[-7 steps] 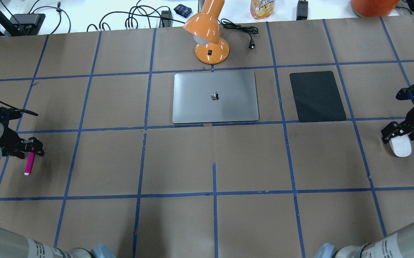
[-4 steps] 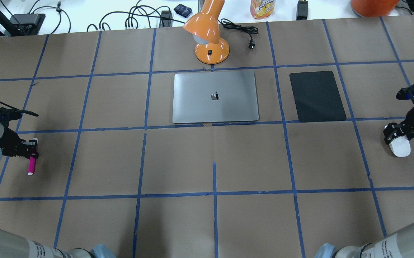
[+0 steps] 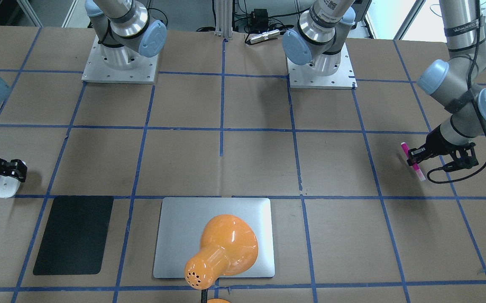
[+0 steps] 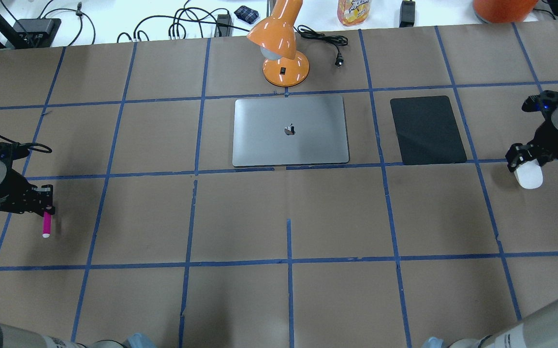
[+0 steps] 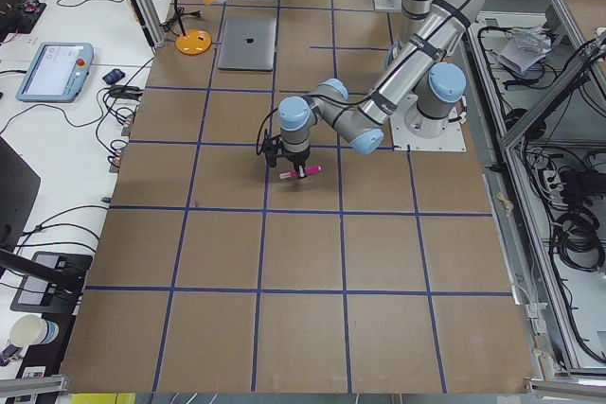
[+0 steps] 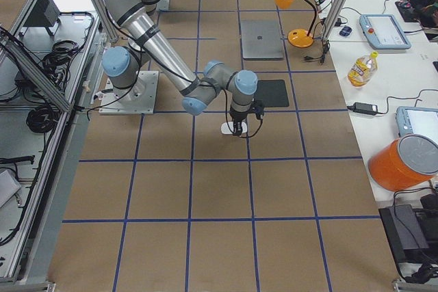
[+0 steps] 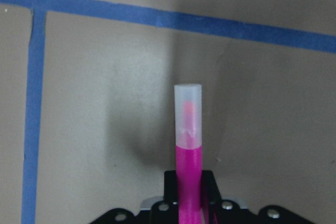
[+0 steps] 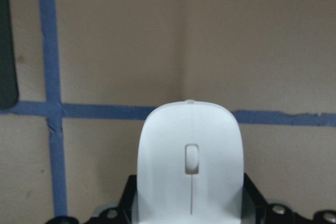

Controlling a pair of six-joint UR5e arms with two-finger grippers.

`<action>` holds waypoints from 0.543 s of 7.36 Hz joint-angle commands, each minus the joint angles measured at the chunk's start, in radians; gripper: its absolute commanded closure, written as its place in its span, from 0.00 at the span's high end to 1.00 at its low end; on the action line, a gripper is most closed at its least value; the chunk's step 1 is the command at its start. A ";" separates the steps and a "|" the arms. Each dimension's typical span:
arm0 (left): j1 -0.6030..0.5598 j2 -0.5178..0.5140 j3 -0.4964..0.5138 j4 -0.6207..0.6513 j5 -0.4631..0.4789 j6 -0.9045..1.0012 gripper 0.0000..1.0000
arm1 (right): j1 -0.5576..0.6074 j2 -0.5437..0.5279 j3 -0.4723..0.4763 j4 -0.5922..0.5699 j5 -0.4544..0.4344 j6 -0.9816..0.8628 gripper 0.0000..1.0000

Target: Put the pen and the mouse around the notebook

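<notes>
Brown paper crossed with blue tape covers the table [image 3: 243, 164], and the front-facing view shows your two loads at its opposite ends. On that view's right, the left gripper [image 3: 412, 158] is closed on the pen [image 3: 419, 172] near mid-length, so both ends stick out. On the view's left, the right gripper [image 3: 14, 170] is clamped on the mouse [image 3: 4, 188]. The notebook [image 3: 184, 229] lies between them on the operators' side, partly hidden by an orange lamp [image 3: 226, 248]. A black mat [image 3: 74, 233] lies beside it, toward the mouse.

From overhead you can see what your next move turns on. The notebook is well apart from both grippers, inward from each and farther from the robot. The pen's long axis runs roughly parallel to the notebook's short edges. The mat lies between the mouse and the notebook, so I judge that side to be the tighter one. The right gripper is about level with the notebook's near edge, while the left sits nearer the robot.

In the left side view your near arm is stretched low, with its wrist turned down over the roughly level pen.

In the right side view the near arm slopes down to a wrist pointing at the table, and the mouse is near the mat but apart from it.

Your left wrist camera shows the pale cap end jutting ahead of the jaws. Its shadow falls off to one side on the paper, so the pen is probably clear of the table.

Your right wrist camera shows the mouse seated squarely between the jaws, scroll slot up. You cannot tell from it whether the mouse is lifted.
</notes>
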 commanded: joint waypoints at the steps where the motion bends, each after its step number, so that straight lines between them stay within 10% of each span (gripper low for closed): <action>1: -0.123 0.107 -0.032 -0.072 0.003 -0.293 0.04 | 0.223 0.097 -0.205 0.046 0.038 0.205 0.53; 4: -0.345 0.197 -0.032 -0.210 -0.008 -0.732 0.04 | 0.312 0.237 -0.317 0.048 0.049 0.316 0.54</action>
